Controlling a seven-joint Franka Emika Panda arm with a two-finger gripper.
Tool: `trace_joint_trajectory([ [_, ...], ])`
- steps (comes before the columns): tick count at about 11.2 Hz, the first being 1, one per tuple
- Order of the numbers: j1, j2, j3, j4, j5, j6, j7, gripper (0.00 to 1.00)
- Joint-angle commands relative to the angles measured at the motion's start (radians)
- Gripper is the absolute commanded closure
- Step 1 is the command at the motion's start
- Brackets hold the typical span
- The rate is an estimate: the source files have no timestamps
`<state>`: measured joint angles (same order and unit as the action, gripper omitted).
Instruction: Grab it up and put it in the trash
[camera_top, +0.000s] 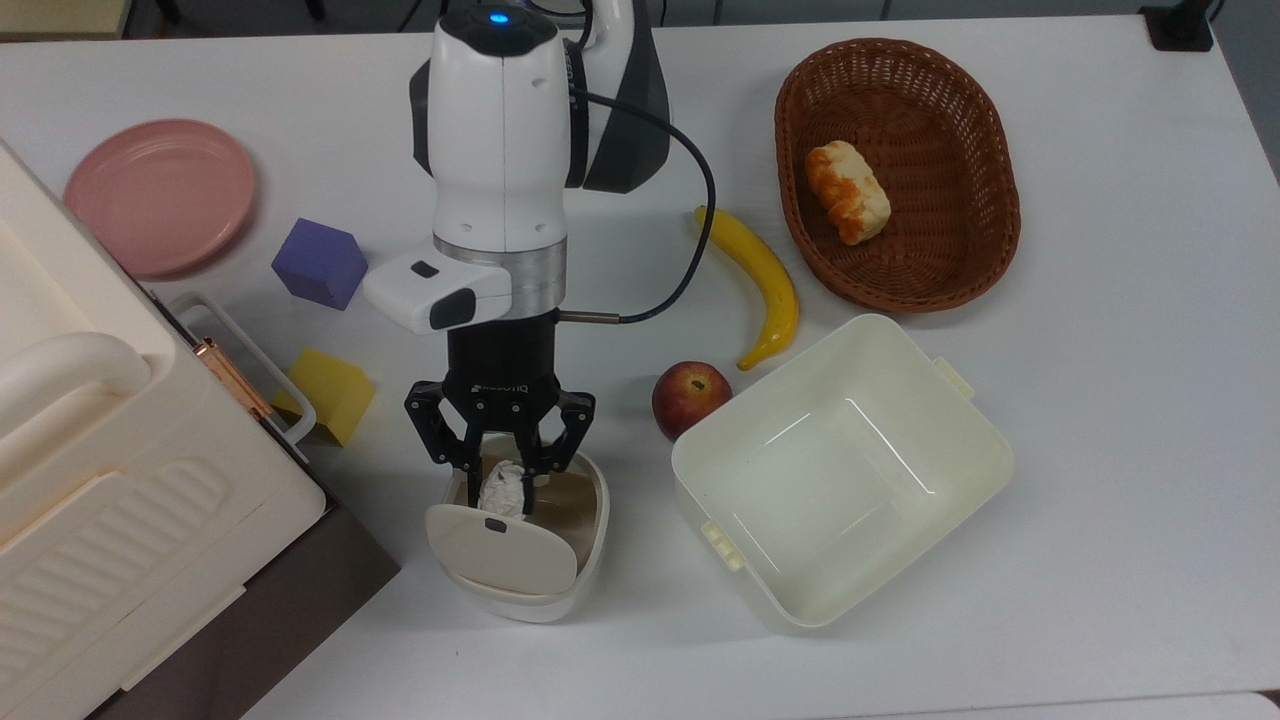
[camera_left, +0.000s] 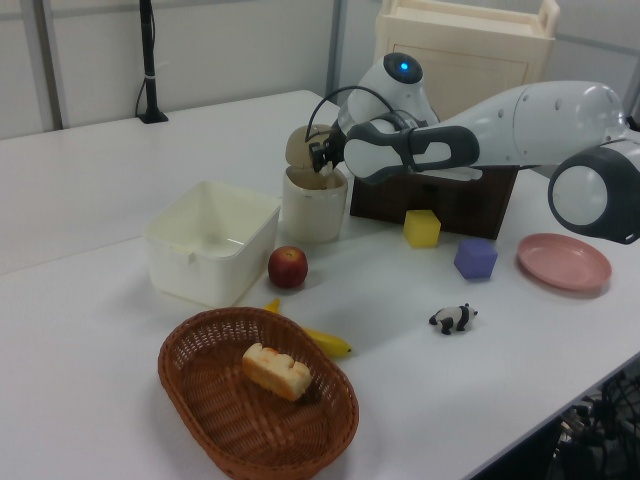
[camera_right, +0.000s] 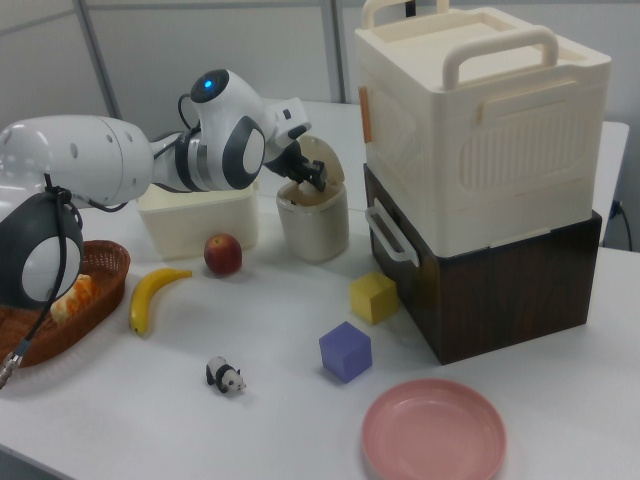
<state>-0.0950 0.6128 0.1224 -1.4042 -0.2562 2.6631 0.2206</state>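
The crumpled off-white paper ball (camera_top: 500, 490) is between my gripper's (camera_top: 502, 484) black fingers, which are opening to let it go. It hangs just over the open mouth of the small cream-white bin (camera_top: 590, 520), at the side nearest the arm. The bin's swing lid (camera_top: 500, 552) is tipped open, and its dark tab shows right below the ball. In the left view the gripper (camera_left: 320, 158) sits at the top of the bin (camera_left: 313, 210) beside the raised lid. In the right view the gripper (camera_right: 305, 172) is above the bin (camera_right: 312, 228); a bit of the ball shows under the fingers there.
A cream rectangular tub (camera_top: 960, 440) and an apple (camera_top: 690, 395) lie to the top view's right of the bin. Beyond them are a banana (camera_top: 760, 280) and a wicker basket (camera_top: 990, 200) holding bread. A yellow cube (camera_top: 330, 395), purple cube (camera_top: 318, 262), pink plate (camera_top: 160, 195) and tall cream box (camera_top: 120, 480) stand at the top view's left. A panda figurine (camera_left: 455, 318) lies apart.
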Motion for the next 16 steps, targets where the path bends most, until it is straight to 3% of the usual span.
trace_joint_trajectory([
  [1, 0.014, -0.015, -0.010, -0.027, -0.047, 0.008, 0.017, 0.00],
  [5, 0.014, -0.021, -0.014, -0.027, -0.044, 0.003, 0.019, 0.00],
  [8, 0.014, -0.106, -0.006, -0.087, -0.032, -0.081, 0.023, 0.00],
  [11, 0.014, -0.264, 0.014, -0.125, -0.005, -0.364, 0.020, 0.00],
  [13, 0.011, -0.390, 0.016, -0.185, 0.053, -0.533, 0.016, 0.00],
  [16, 0.008, -0.505, 0.013, -0.191, 0.101, -0.831, -0.015, 0.00],
])
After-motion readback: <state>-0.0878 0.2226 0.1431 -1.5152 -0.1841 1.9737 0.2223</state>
